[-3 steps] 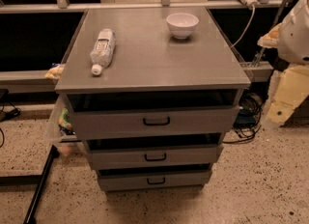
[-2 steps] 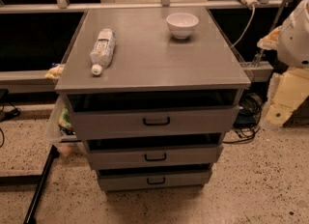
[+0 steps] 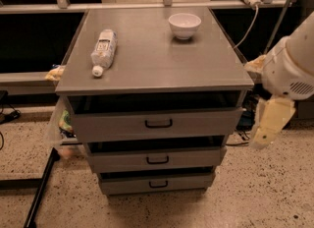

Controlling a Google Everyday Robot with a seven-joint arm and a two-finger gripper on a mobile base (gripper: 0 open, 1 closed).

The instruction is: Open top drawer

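Your top drawer (image 3: pixel 122 125) sits right under the grey top (image 3: pixel 157 70) of the stand. It is the biggest of the three fronts. Its small black handle (image 3: pixel 158 123) is in the middle of the front, so that is the spot to pull from. A pull there should bring the drawer out straight.

Your gripper (image 3: pixel 268 126) hangs off to the right of the top drawer, well apart from it and at about the same height as the front. It holds nothing (you cannot tell from here if it is open or closed). I think it is coming in from out there so it has room to swing in front of the handle.

Above the top drawer, a bottle (image 3: pixel 103 50) lies on its side and a bowl (image 3: pixel 184 24) stands upright. Both are set back from the front edge, so a gentle pull should not knock them off. The pulling has not begun yet.
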